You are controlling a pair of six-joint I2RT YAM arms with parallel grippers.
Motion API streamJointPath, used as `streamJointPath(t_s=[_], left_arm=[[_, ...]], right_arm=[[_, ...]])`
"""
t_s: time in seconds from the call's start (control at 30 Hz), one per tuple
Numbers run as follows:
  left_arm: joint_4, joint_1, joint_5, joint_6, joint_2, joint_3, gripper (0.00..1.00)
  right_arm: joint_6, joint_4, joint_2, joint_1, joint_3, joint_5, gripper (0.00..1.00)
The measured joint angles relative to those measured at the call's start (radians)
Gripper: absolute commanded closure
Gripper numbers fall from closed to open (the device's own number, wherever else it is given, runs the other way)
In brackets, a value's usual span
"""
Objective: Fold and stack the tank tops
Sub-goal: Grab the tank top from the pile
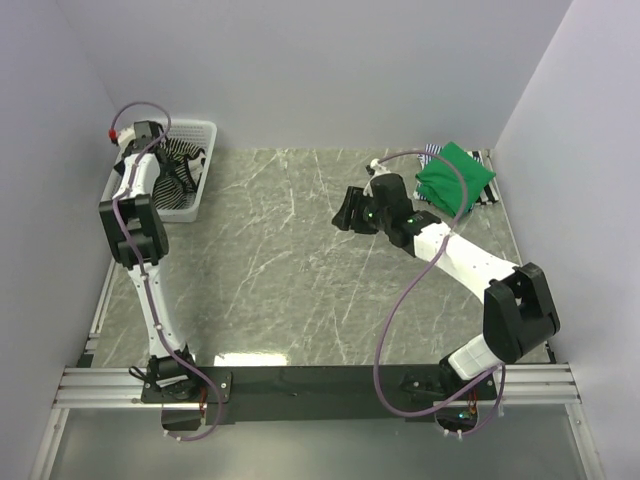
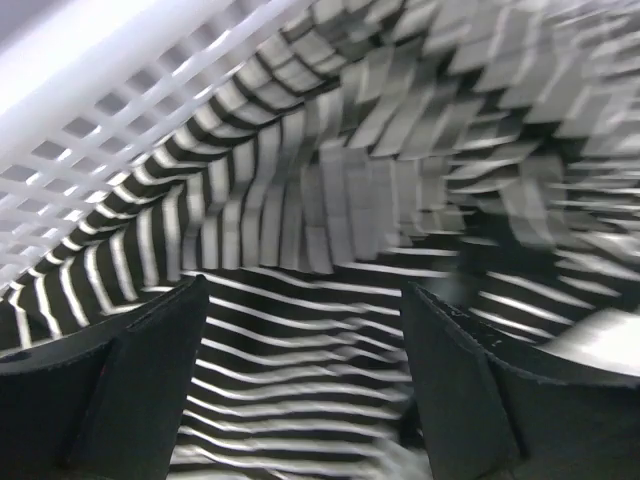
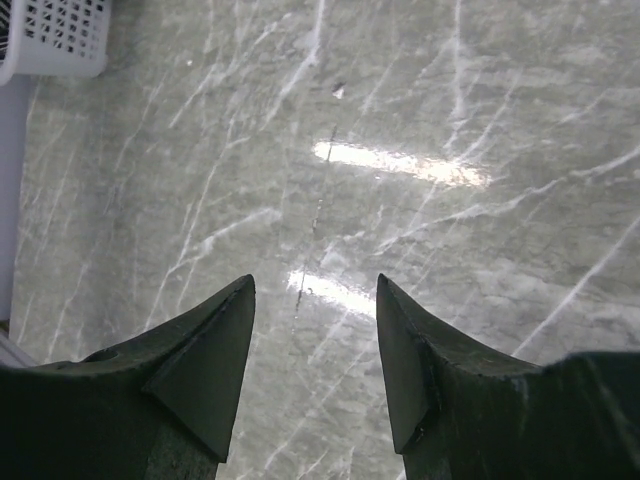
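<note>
The marble-patterned table (image 1: 300, 280) carries a white mesh basket (image 1: 203, 127) at its far left corner. Inside the basket lies the black-and-white striped tank top (image 2: 300, 330), crumpled. At the far right corner the green tank top (image 1: 455, 178) lies folded on the blue-and-white striped tank top (image 1: 431, 151), of which only the edges show. The left gripper (image 2: 305, 300) is inside the basket, jaws spread wide just above the striped cloth, clamping nothing. The right gripper (image 3: 315, 290) hangs over bare table near the centre, jaws parted and empty.
</note>
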Motion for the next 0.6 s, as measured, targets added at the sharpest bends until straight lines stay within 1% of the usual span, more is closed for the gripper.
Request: streamJointPath(t_s=[0.07,0.2,0.27,0.37,0.4,0.47,0.5,0.57,0.6], left_arm=[[-0.029,0.017,-0.017,0.018,0.039,0.01,0.16],[-0.053,0.029,-0.037,0.046,0.058,0.01,0.16],[-0.053,0.028,-0.045,0.054,0.063,0.02,0.18],[-0.049,0.028,-0.052,0.069,0.083,0.04,0.25],[-0.046,0.027,-0.053,0.071,0.092,0.041,0.3],[-0.04,0.027,-0.053,0.074,0.103,0.04,0.36],[-0.036,0.027,-0.052,0.072,0.107,0.04,0.47],[-0.022,0.027,-0.048,0.073,0.11,0.04,0.6],[-0.016,0.027,-0.045,0.076,0.11,0.04,0.73]], right_arm=[[0.0,0.012,0.0,0.006,-0.005,-0.007,0.41],[0.0,0.042,0.0,0.016,-0.013,-0.018,0.41],[0.0,0.05,0.0,0.016,-0.021,-0.02,0.41],[0.0,0.055,-0.001,0.016,-0.034,-0.021,0.42],[-0.002,0.055,-0.001,0.016,-0.036,-0.021,0.42],[-0.004,0.056,-0.001,0.017,-0.038,-0.021,0.42],[-0.004,0.057,-0.001,0.017,-0.038,-0.021,0.42],[-0.005,0.056,-0.001,0.018,-0.038,-0.021,0.43],[-0.006,0.057,-0.001,0.018,-0.039,-0.021,0.43]])
